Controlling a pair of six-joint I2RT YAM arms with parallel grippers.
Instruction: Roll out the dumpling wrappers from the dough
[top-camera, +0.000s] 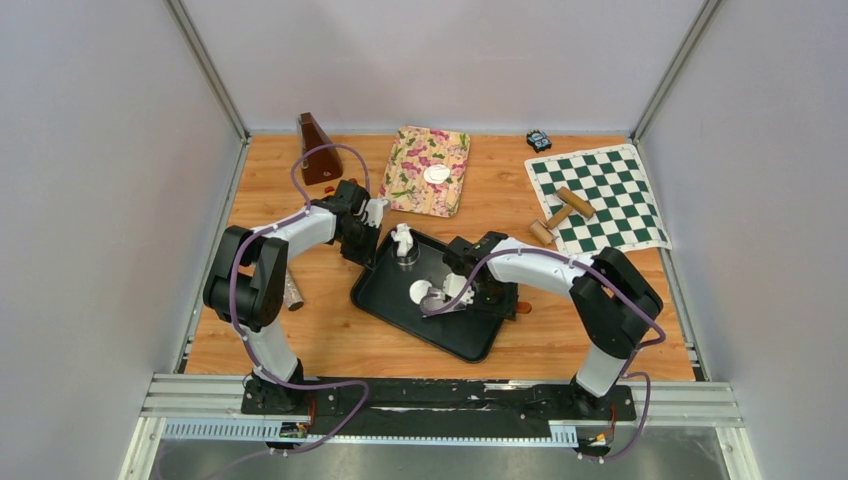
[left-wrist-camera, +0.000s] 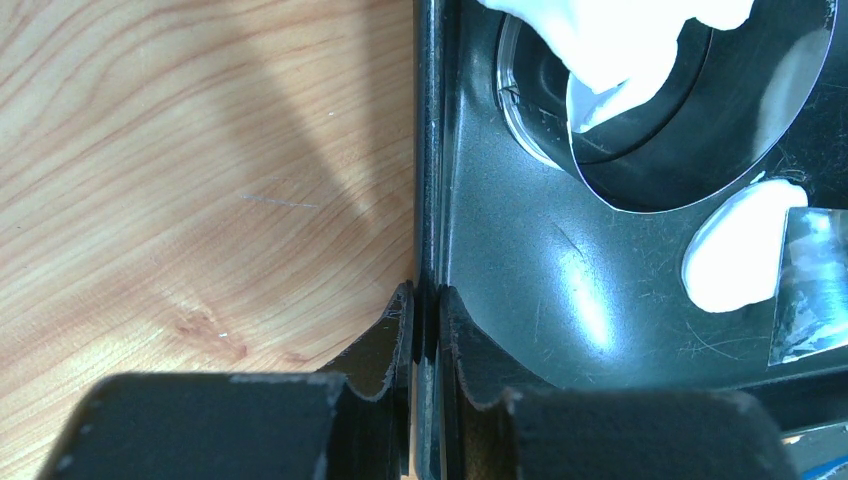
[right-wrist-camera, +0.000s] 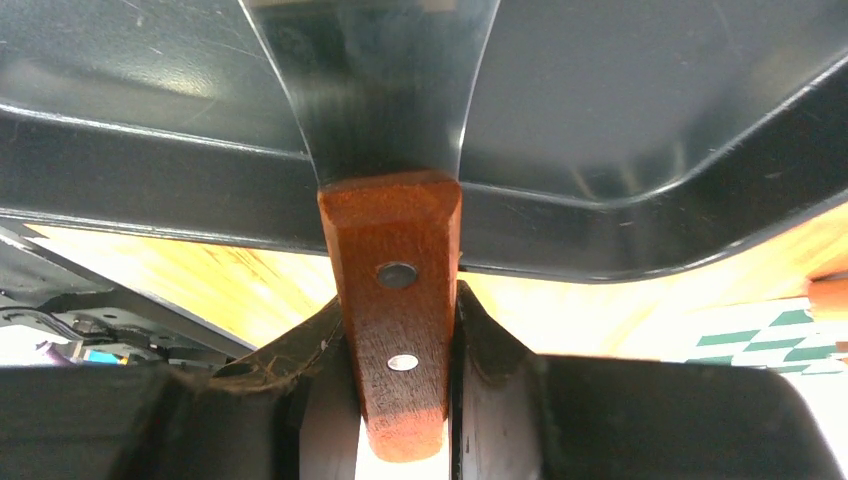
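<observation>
A black tray (top-camera: 452, 332) lies mid-table. My left gripper (top-camera: 362, 243) is shut on its left rim, the fingers clamping the rim (left-wrist-camera: 425, 296). An irregular white dough lump (top-camera: 402, 238) rests on a metal ring cutter (top-camera: 406, 262) in the tray; both fill the top of the left wrist view, the dough (left-wrist-camera: 610, 60) over the cutter (left-wrist-camera: 512, 105). One round dumpling wrapper (top-camera: 421, 292) lies on the tray floor (left-wrist-camera: 735, 250). My right gripper (top-camera: 470, 287) is shut on the wooden handle (right-wrist-camera: 398, 300) of a metal-bladed scraper (right-wrist-camera: 372, 90) reaching into the tray. Another wrapper (top-camera: 436, 174) lies on a floral cloth (top-camera: 415, 190).
A green chessboard mat (top-camera: 610, 205) at the right carries wooden rolling pins (top-camera: 575, 202). A brown wedge-shaped object (top-camera: 318, 148) stands at the back left and a small dark gadget (top-camera: 539, 140) at the back right. A metal cylinder (top-camera: 293, 293) lies beside my left arm.
</observation>
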